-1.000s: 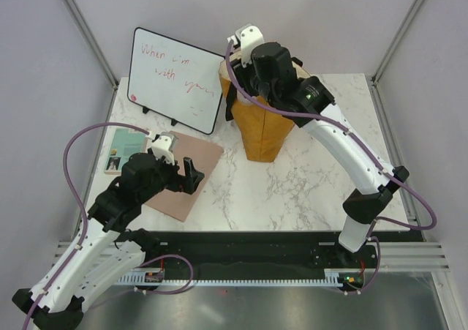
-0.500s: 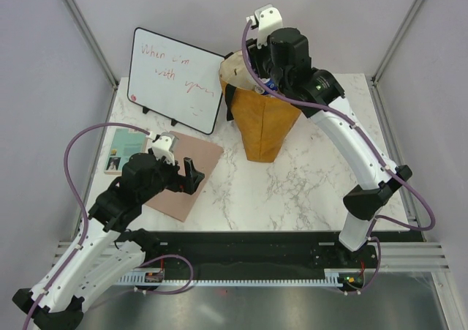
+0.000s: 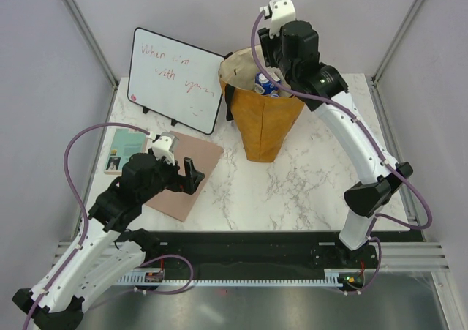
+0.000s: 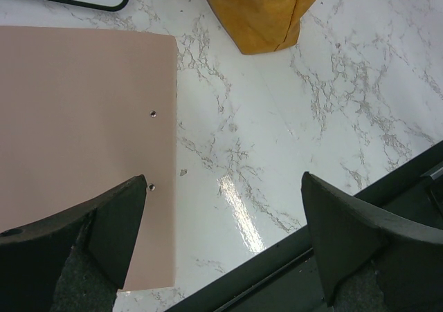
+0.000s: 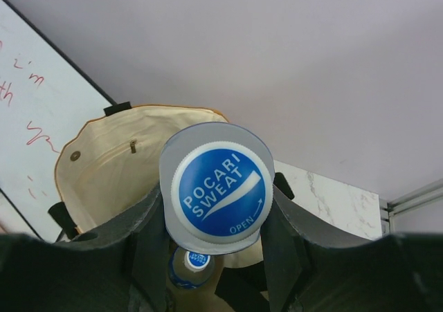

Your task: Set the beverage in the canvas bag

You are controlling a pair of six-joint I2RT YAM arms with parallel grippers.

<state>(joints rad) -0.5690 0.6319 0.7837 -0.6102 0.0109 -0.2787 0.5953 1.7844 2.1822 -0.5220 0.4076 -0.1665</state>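
The bottle [image 5: 217, 187], with a blue cap reading POCARI SWEAT, hangs upright over the mouth of the bag [image 3: 262, 129], toward its right side. The pictures do not show whether its base is already below the rim. The right tool [image 5: 216, 218] pinches it: the fingers [image 5: 147, 223] press on either side of its shoulder just under the cap, spread only as far as the bottle is wide.

In the right wrist view the bag's cream lining lies open below and to the left of the bottle. A second bottle [image 5: 198, 259], also with a blue cap, shows lower down, straight under the held one. It sits in the bag.

The bag stands upright at the far middle of the marble counter [image 3: 307, 176], with a black strap down its left side. The right arm reaches over it from the near right, its wrist above the bag's far right rim.

A whiteboard [image 3: 175, 77] with red writing is propped just left of the bag. A pink board [image 3: 191, 175] lies flat near and left of the bag, apart from it. A book [image 3: 124, 148] lies at its left, by the counter's left edge.

The left tool [image 4: 225, 246] hangs well above the near right edge of the pink board, spread wide and holding nothing. One finger is above the board and the other above the counter's near edge.
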